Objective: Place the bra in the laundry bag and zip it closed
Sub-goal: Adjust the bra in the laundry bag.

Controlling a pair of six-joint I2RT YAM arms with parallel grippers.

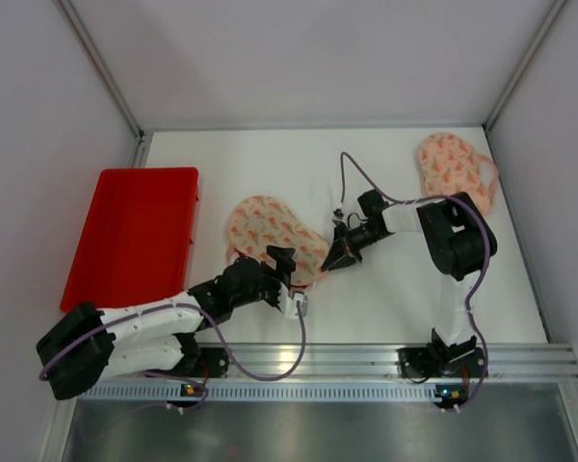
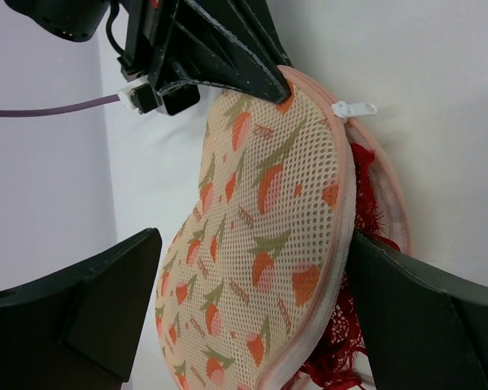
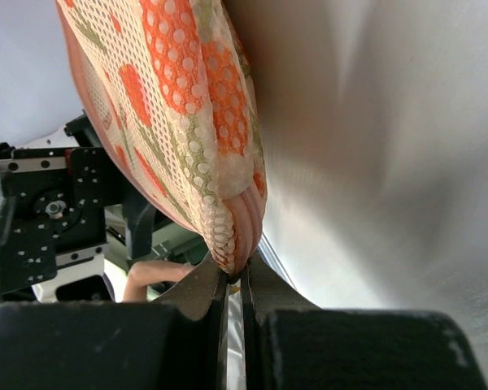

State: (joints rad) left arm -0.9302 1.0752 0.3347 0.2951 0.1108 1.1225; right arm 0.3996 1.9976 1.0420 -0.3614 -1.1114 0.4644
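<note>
The peach mesh laundry bag with a tulip print lies mid-table, its right edge lifted. In the left wrist view the bag gapes along its rim, and the red lace bra shows inside. The white zipper pull sits at the far rim, with the zip unclosed there. My right gripper is shut on the bag's pink rim. My left gripper is open. Its fingers straddle the bag's near end: the right finger is against the rim and the left is apart.
A red bin stands at the left of the table. A second tulip-print bag lies at the back right corner. White walls enclose the table on three sides. The aluminium rail runs along the near edge.
</note>
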